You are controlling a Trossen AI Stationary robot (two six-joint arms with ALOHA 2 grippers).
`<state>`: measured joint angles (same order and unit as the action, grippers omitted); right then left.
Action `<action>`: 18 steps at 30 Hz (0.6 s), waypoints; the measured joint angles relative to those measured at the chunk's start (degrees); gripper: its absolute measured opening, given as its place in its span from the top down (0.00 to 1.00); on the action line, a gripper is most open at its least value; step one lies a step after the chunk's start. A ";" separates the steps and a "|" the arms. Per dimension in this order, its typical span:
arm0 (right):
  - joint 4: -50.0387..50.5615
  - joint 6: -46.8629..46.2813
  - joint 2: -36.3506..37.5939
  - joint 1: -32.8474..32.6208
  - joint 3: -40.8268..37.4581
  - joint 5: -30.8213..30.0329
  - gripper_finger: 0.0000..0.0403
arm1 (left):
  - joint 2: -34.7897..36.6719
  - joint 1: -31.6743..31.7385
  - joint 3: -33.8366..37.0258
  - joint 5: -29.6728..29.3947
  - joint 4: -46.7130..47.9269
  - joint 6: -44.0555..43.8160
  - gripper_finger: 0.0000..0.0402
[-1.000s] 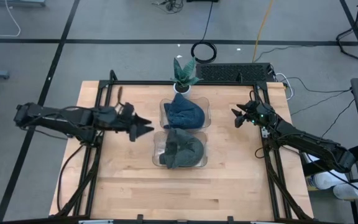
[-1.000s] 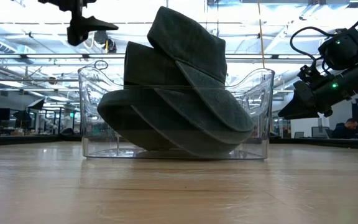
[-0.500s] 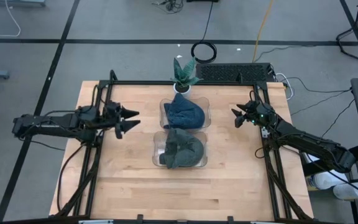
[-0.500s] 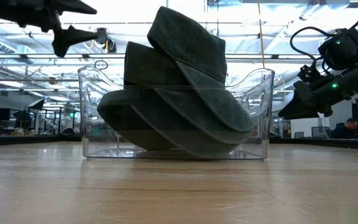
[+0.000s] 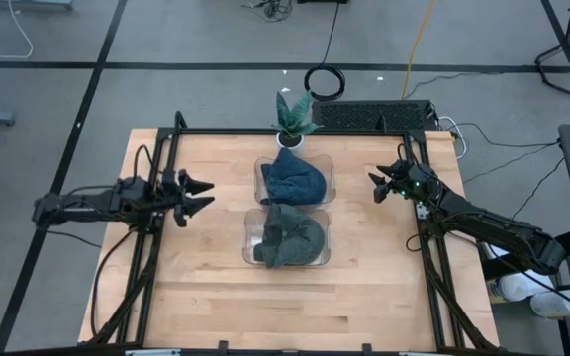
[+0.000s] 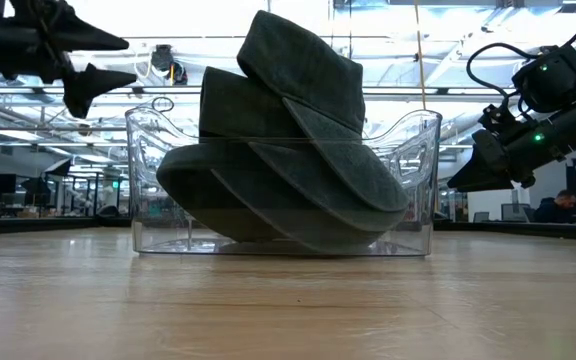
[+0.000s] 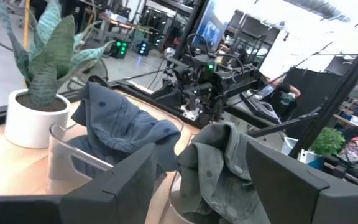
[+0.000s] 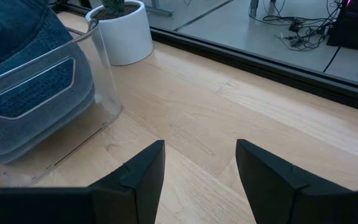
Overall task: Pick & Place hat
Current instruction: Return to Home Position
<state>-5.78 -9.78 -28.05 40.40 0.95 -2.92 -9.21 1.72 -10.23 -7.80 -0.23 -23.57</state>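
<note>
Black left claw (image 5: 201, 195) and right claw (image 5: 374, 186), both wide and empty, hang over bare wooden counter (image 5: 364, 287) either side of the clear cap-filled plastic bins (image 5: 249, 242) (well apart from them).

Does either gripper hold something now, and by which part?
Nothing is held. The left gripper and the right gripper are open and empty; the black caps lie in their bin.

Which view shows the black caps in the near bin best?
The low view: the black caps fill the frame side-on, stacked above the bin rim. The high view shows only their top; the left wrist view sees them at an angle; the right wrist view misses them.
</note>
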 joint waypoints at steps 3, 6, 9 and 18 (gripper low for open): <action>0.00 0.00 0.00 -0.01 0.01 0.00 0.54 | 2.15 0.08 1.53 0.33 0.06 0.04 0.35; 0.00 -0.02 0.02 0.00 0.00 0.00 0.54 | 3.97 0.74 3.14 0.06 0.25 0.69 0.35; 0.00 -0.01 0.01 0.00 0.00 0.00 0.54 | 5.89 1.64 4.90 -0.02 1.97 0.62 0.36; 0.02 -0.02 0.01 -0.01 0.00 -0.02 0.54 | 9.00 2.78 9.33 0.77 -1.53 1.64 0.38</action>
<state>-5.76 -9.80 -28.04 40.40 0.95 -2.94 -0.21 4.49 -0.90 -7.03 -1.75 -21.93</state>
